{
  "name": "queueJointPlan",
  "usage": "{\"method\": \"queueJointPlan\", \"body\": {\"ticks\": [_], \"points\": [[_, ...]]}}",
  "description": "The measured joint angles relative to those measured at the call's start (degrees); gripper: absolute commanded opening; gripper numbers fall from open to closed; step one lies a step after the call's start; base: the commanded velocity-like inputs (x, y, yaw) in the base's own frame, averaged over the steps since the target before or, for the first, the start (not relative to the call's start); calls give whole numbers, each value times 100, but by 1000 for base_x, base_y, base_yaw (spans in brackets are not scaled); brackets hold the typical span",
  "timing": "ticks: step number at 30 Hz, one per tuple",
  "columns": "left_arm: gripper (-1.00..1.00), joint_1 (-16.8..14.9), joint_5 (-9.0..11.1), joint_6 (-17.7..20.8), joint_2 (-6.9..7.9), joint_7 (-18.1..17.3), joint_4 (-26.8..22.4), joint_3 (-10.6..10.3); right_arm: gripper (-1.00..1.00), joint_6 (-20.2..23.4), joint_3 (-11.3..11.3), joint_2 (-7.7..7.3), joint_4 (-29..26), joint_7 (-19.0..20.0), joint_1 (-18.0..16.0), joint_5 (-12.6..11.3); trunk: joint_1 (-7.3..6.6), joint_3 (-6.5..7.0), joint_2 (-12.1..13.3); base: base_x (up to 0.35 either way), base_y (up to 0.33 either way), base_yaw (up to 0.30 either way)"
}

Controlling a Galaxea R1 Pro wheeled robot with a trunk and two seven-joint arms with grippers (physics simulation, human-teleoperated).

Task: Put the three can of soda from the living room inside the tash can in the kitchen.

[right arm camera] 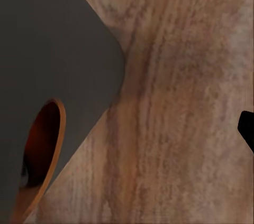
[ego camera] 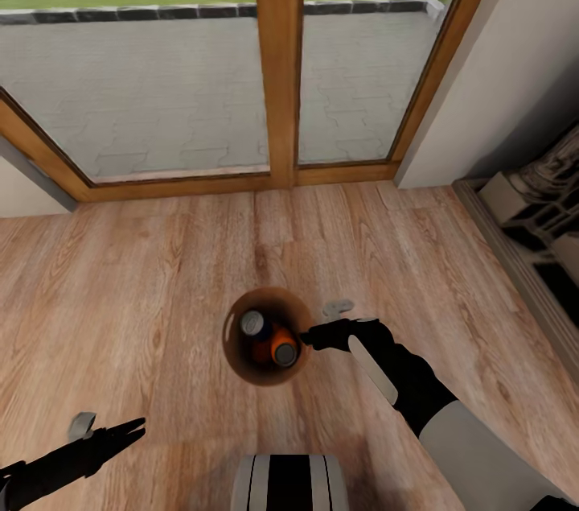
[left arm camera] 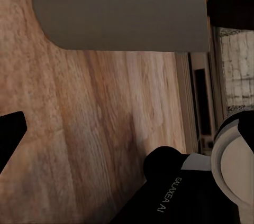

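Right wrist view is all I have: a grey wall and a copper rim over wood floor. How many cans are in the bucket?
Observer: The head view shows two silver tops inside the bucket: an orange can and a second can beside it. I can't confirm a third.
Operator: Where is my right tool against it?
Observer: The right tool is at the bucket's rim, on the robot's right side. I can't tell whether it grips.
Operator: And the left tool?
Observer: The left tool hangs low on the robot's left over the floor, apart from the bucket.
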Motion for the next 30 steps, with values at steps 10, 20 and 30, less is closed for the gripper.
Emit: {"method": "queueJointPlan", "body": {"ticks": [10,20,30], "points": [[100,4,0,-2,-1,0,-1,1,100,0,3,2,1,0,0,-4,0,0,0,22,26,0],[100,4,0,0,-1,0,-1,0,100,2,6,2,2,-4,2,20,0,0,0,28,50,0],[100,4,0,-1,-1,0,0,1,100,1,6,2,2,-5,8,20,0,0,0,1,2,0]]}}
